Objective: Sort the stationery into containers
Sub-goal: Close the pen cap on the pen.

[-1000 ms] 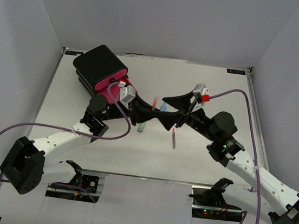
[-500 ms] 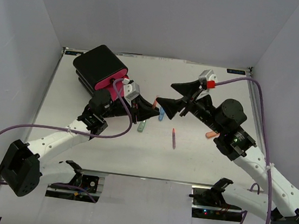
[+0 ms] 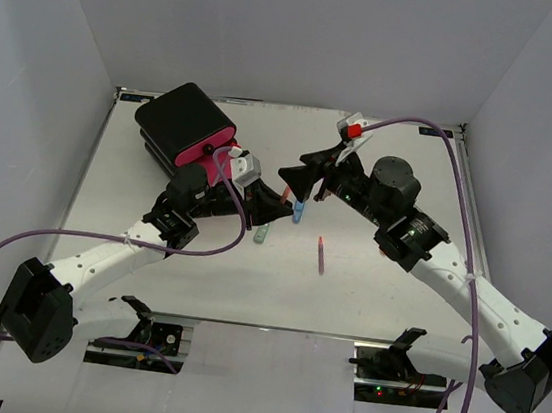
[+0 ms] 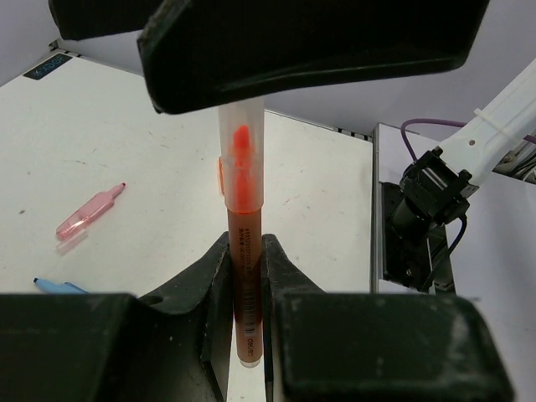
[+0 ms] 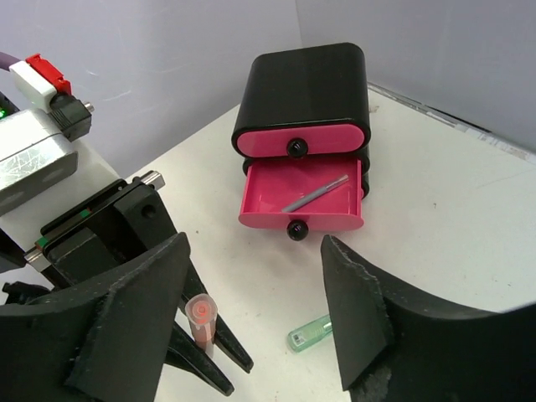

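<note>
My left gripper (image 3: 278, 204) is shut on an orange highlighter (image 4: 242, 276) and holds it upright; it also shows in the right wrist view (image 5: 201, 322). My right gripper (image 3: 307, 172) is open and empty, just above and around the highlighter's cap end. The black box (image 3: 183, 121) stands at the far left; in the right wrist view (image 5: 301, 88) its middle pink drawer (image 5: 276, 216) is pulled open with a grey pen (image 5: 316, 193) inside. A green highlighter (image 3: 262, 233), a blue pen (image 3: 298, 210) and a pink pen (image 3: 321, 256) lie on the table.
White walls close the table on three sides. A pink piece (image 4: 86, 213) and a blue tip (image 4: 57, 286) lie on the table in the left wrist view. The green highlighter (image 5: 311, 332) lies between my right fingers and the open drawer.
My right arm has swung left and back, bringing its open gripper over the left gripper's highlighter. The left gripper has stayed in place, still holding the highlighter.
</note>
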`<act>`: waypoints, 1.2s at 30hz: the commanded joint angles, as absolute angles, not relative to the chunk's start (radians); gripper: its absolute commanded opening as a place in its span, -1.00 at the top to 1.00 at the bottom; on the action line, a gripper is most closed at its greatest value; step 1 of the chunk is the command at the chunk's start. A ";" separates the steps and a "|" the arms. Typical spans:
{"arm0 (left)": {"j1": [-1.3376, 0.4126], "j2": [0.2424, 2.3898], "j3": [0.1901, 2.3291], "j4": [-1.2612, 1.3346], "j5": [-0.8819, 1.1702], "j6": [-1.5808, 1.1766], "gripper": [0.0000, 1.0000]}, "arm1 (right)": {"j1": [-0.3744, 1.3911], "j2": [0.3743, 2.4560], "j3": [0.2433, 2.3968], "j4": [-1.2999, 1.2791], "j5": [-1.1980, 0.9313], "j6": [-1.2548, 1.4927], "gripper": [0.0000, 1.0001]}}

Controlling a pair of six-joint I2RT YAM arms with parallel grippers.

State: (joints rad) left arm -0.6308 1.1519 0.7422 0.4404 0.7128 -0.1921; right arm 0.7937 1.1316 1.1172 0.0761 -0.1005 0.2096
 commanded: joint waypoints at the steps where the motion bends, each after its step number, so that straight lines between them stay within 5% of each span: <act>1: -0.635 1.121 0.779 0.433 0.700 -0.187 1.00 | 0.802 1.140 1.158 0.109 -0.113 0.230 -0.37; 16: -0.635 1.129 0.781 0.433 0.690 -0.202 1.00 | 0.838 1.164 1.149 0.114 -0.120 0.242 0.17; 28: -0.635 1.118 0.784 0.434 0.692 -0.216 1.00 | 0.854 1.172 1.129 0.078 -0.087 0.229 0.84; 36: -0.635 1.085 0.784 0.442 0.666 -0.221 1.00 | 0.896 1.203 1.112 -0.020 -0.040 0.230 0.85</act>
